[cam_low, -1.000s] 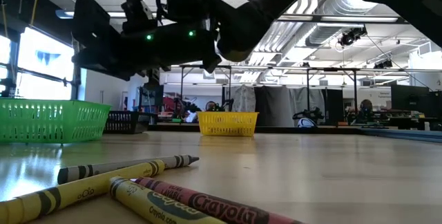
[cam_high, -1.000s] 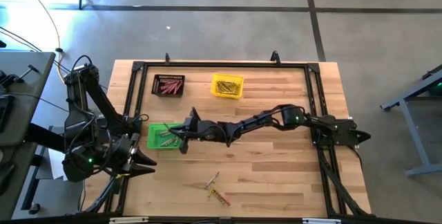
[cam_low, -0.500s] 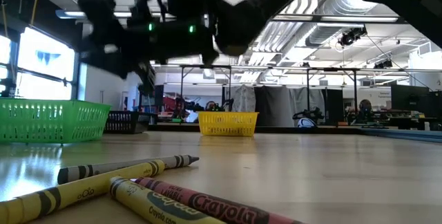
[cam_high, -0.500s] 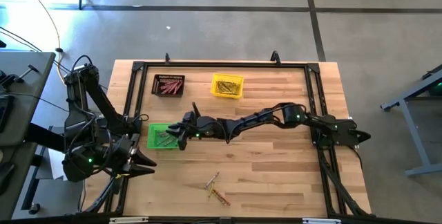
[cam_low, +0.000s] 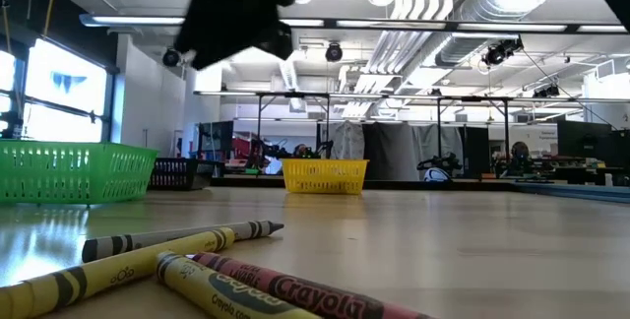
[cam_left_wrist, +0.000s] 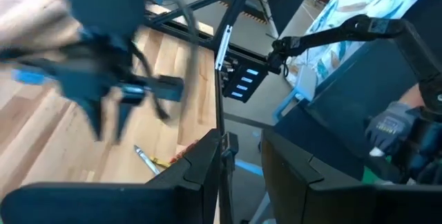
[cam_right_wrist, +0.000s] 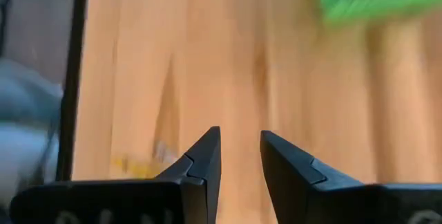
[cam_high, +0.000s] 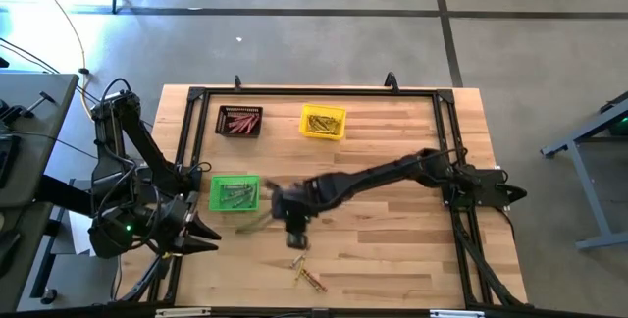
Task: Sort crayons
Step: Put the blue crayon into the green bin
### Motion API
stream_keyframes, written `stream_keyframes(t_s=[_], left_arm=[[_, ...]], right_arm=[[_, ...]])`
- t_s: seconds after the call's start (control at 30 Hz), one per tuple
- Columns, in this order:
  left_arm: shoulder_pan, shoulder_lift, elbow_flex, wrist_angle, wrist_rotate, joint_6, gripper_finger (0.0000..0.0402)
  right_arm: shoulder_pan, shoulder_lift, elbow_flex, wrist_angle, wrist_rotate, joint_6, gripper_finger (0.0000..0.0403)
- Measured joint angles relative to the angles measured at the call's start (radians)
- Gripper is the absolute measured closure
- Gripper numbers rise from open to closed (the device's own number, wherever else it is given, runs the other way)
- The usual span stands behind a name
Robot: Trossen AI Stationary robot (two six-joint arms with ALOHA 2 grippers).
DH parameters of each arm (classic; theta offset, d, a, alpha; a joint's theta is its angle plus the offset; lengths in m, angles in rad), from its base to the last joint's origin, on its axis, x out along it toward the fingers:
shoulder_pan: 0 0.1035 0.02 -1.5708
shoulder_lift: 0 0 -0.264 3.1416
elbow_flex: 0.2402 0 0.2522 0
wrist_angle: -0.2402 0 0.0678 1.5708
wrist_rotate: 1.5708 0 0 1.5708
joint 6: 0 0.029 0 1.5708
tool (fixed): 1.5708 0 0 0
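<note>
Four loose crayons (cam_high: 306,271), two yellow, one red and one grey, lie flat on the wooden table near its near edge; they fill the low view's foreground (cam_low: 197,260). My right gripper (cam_high: 290,224) hangs above the table between the green bin (cam_high: 234,193) and these crayons. It points down and is open, with nothing between its fingers (cam_right_wrist: 240,151). My left gripper (cam_high: 201,236) waits at the table's left edge. It is open and holds nothing (cam_left_wrist: 242,155). The green bin holds several greenish-grey crayons.
A black bin (cam_high: 238,121) with red crayons and a yellow bin (cam_high: 323,122) with yellow ones stand at the far side. A black frame (cam_high: 196,92) runs around the table's edges. Bare wood lies to the right of the loose crayons.
My right gripper has left the green bin. It has swung toward the table's near edge and to the right, has risen, and has tipped from nearly level to pointing steeply down. It now hangs above bare wood, far side of the loose crayons.
</note>
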Motion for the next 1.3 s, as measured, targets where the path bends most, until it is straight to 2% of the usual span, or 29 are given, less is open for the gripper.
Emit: stream_keyframes(t_s=[0.17,0.4,0.5,0.9,1.3], left_arm=[[0.000,0.000,0.000,0.001,0.000,0.036,0.0312],[0.000,0.000,0.000,0.000,0.000,0.043,0.0312],[0.000,0.000,0.000,0.001,0.000,0.043,0.0312],[0.000,0.000,0.000,0.002,0.000,0.022,0.0312],[0.000,0.000,0.000,0.004,0.000,0.014,0.0312]], right_arm=[[0.059,0.005,-0.049,-0.048,-0.011,-0.083,0.0316],[0.120,0.006,-0.116,0.001,-0.023,-0.531,0.0315],[0.138,0.006,-0.153,0.072,-0.026,-0.631,0.0315],[0.125,0.008,-0.282,0.235,0.039,-0.596,0.0315],[0.113,0.009,-0.322,0.221,0.010,-0.570,0.0315]])
